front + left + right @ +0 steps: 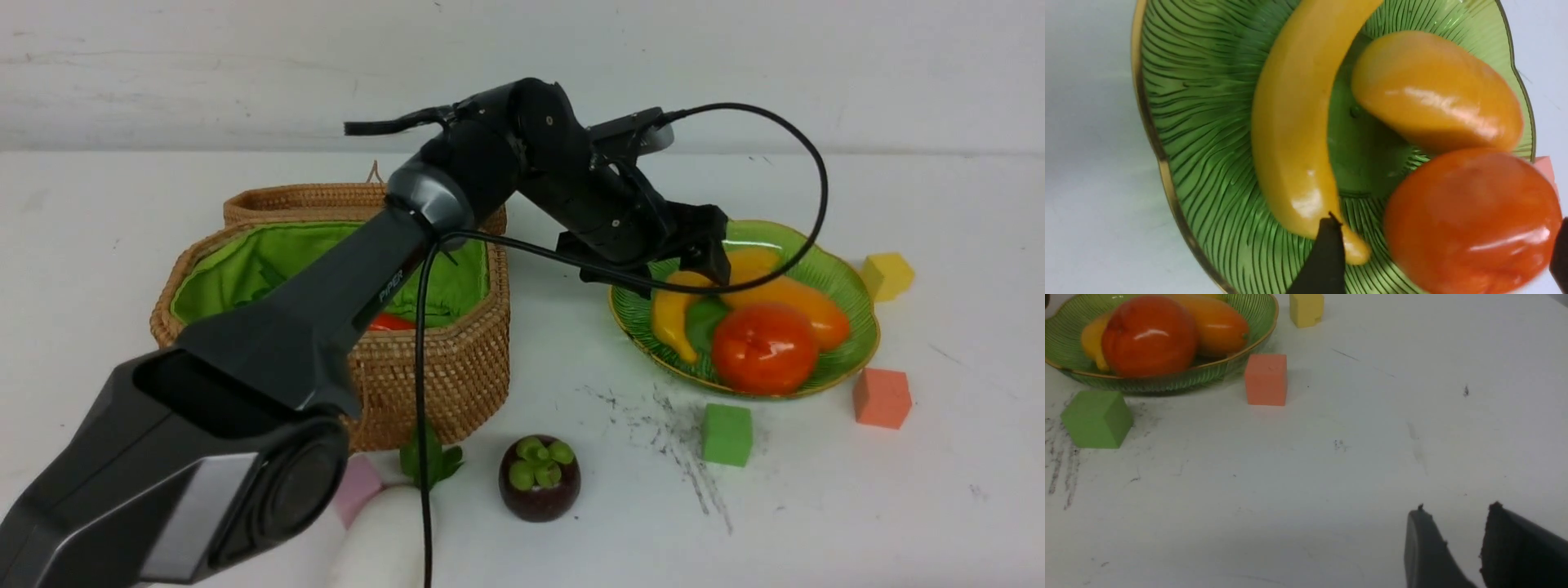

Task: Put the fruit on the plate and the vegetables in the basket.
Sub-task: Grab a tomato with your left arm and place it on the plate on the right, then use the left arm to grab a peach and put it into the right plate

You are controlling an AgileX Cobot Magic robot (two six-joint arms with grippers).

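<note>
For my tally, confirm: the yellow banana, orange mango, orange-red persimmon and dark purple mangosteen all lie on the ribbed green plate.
Only the dark purple mangosteen is wrong: the front view shows it on the white table, off the ribbed green plate. The other three lie there.

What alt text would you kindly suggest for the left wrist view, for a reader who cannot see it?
A yellow banana, an orange mango and a red persimmon lie together on a ribbed green plate, seen close from above. The left gripper is open, its dark fingertips flanking the persimmon.
</note>
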